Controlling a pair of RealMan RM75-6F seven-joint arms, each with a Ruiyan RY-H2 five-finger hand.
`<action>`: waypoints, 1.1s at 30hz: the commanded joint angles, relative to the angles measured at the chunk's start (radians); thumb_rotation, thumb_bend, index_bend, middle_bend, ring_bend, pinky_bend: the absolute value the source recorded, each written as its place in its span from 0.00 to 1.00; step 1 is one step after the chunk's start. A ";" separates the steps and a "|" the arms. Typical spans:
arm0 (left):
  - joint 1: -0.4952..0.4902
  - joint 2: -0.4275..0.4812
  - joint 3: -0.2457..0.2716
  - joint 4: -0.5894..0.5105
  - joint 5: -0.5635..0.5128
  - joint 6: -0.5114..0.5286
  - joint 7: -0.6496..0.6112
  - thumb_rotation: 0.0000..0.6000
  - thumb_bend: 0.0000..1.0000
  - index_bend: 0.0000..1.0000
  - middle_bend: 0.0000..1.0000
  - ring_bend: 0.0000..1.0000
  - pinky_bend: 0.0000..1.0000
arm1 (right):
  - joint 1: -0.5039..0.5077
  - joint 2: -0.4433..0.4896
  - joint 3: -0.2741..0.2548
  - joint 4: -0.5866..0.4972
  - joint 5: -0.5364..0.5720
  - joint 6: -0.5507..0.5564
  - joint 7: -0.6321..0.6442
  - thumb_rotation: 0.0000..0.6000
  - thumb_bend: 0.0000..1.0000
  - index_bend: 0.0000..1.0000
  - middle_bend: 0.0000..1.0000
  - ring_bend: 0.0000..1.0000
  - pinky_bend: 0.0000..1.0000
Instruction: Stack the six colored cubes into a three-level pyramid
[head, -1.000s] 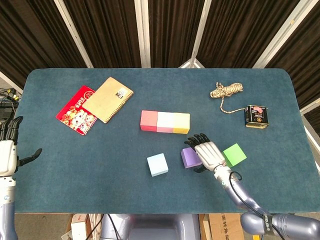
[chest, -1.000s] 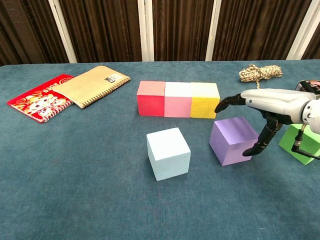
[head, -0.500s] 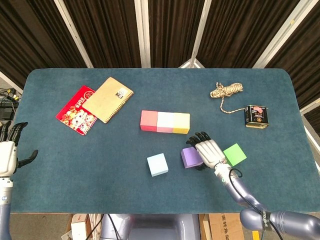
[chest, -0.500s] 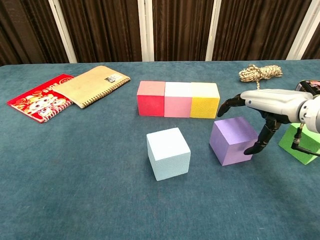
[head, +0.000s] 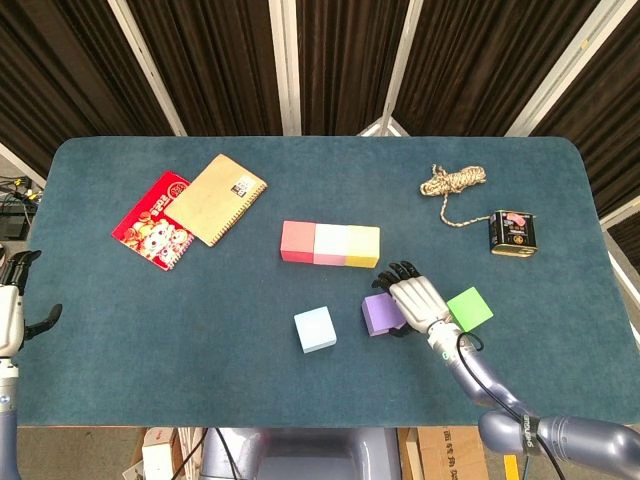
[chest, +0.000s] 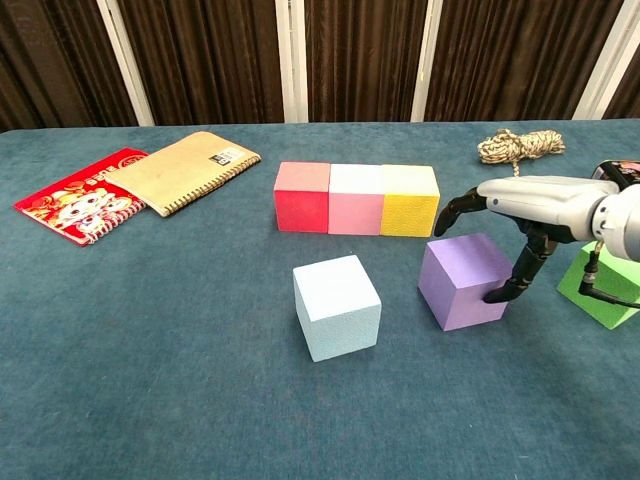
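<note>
A red cube (head: 298, 241), a pink cube (head: 330, 243) and a yellow cube (head: 363, 245) stand side by side in a touching row mid-table. In front of them sit a light blue cube (head: 315, 329), a purple cube (head: 377, 314) and, further right, a green cube (head: 469, 308). My right hand (head: 417, 300) arches over the purple cube (chest: 460, 280). Its thumb touches the cube's right side and its fingers (chest: 455, 210) hang just above the far edge. The cube rests on the table. My left hand (head: 10, 310) is at the far left edge, fingers apart, holding nothing.
A red booklet (head: 152, 220) and a tan spiral notebook (head: 215, 198) lie at the back left. A coil of rope (head: 452, 181) and a small tin can (head: 512, 232) sit at the back right. The green cube (chest: 600, 290) is close beside my right wrist.
My right hand has barely moved over the purple cube, with its thumb now against the cube's side. My left hand has dropped lower at the left edge.
</note>
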 joint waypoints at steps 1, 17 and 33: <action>-0.001 0.001 0.000 -0.005 -0.013 -0.013 0.013 1.00 0.31 0.17 0.15 0.00 0.00 | 0.003 0.002 -0.001 -0.001 0.002 0.000 -0.002 1.00 0.21 0.29 0.21 0.08 0.00; -0.004 0.004 -0.010 -0.014 -0.037 -0.034 0.012 1.00 0.31 0.15 0.14 0.00 0.00 | 0.017 0.014 -0.009 -0.022 0.025 -0.008 -0.007 1.00 0.29 0.34 0.26 0.10 0.00; -0.005 -0.009 -0.016 0.004 -0.023 -0.032 -0.030 1.00 0.31 0.14 0.13 0.00 0.00 | -0.004 0.054 -0.001 -0.097 -0.011 0.063 0.010 1.00 0.30 0.38 0.36 0.17 0.00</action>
